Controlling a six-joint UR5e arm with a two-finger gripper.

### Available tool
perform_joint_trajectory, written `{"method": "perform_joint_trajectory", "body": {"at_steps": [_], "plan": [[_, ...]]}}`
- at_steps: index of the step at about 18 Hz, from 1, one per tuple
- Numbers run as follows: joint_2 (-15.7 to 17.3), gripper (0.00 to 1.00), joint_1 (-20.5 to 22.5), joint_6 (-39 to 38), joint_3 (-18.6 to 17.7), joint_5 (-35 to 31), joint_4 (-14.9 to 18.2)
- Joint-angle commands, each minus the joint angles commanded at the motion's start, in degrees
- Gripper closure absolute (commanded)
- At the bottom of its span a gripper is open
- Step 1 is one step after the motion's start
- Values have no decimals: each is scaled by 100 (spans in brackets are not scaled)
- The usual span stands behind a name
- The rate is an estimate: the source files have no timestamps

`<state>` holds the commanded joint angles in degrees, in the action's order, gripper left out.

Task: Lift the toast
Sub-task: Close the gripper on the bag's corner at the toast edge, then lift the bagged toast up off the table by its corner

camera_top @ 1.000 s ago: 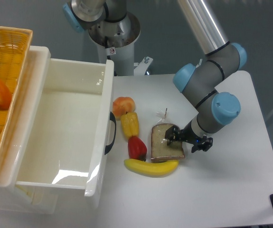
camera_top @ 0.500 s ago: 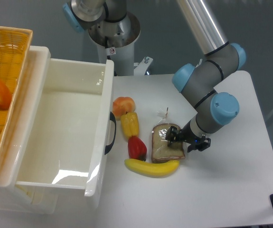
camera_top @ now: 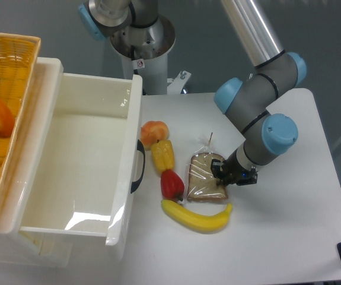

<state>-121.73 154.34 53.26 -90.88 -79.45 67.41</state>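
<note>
Two things have shifted in the last second — the toast and the banana. The slice, in its clear wrapping, now lies about flat on the table, its right edge under the tool, where before it lay against the banana; the banana has slid a little toward the camera and turned, so a strip of bare table shows between the two. The tool has moved in over the slice's right edge and looks pinched on it, though its fingers are too small and dark to tell how tightly they have closed. The toast's left edge seems to rest on the table, just beside the red pepper, with the yellow pepper and the peach beyond. My reading is that the grasp is made and the lift has not yet begun; a hold on one edge could let the slice swing or slip out.
</note>
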Motion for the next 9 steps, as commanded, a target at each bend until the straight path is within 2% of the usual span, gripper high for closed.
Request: {"method": "perform_joint_trajectory", "body": {"at_steps": [5,9], "plan": [[298,100,79,9,193,-26,386],[702,100,105,17,430,-26,326]]}}
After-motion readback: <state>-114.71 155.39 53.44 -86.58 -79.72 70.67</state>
